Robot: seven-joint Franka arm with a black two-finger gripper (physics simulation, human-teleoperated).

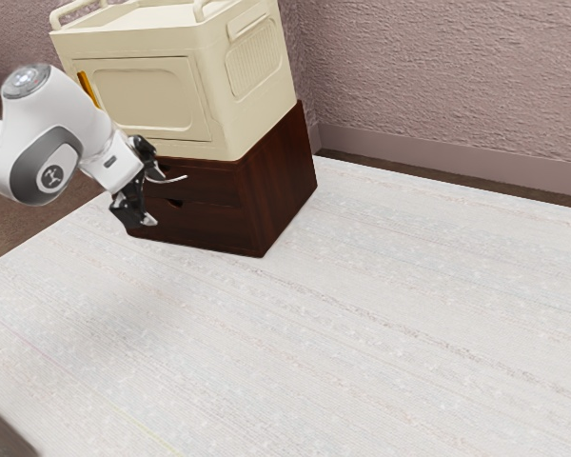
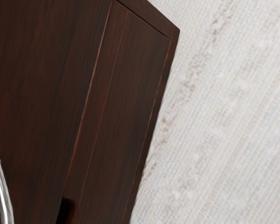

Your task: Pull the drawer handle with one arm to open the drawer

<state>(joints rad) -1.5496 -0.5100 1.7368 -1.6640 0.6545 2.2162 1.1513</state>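
Curving out from the upper drawer point(image 1: 214, 187), the metal handle point(image 1: 175, 180) lies near the gripper point(image 1: 156, 197), whose fingers stand spread apart. The dark wooden cabinet point(image 1: 284, 181) rests on the pale surface point(image 1: 362, 324), a cream box point(image 1: 221, 131) on top.

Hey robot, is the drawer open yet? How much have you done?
Reaching the drawer looks done: my gripper is right by the silver handle. What's going on now is the grabbing part: my fingers are spread apart, so I haven't got hold of it. Closing on the handle and pulling are left, because the upper drawer looks shut.
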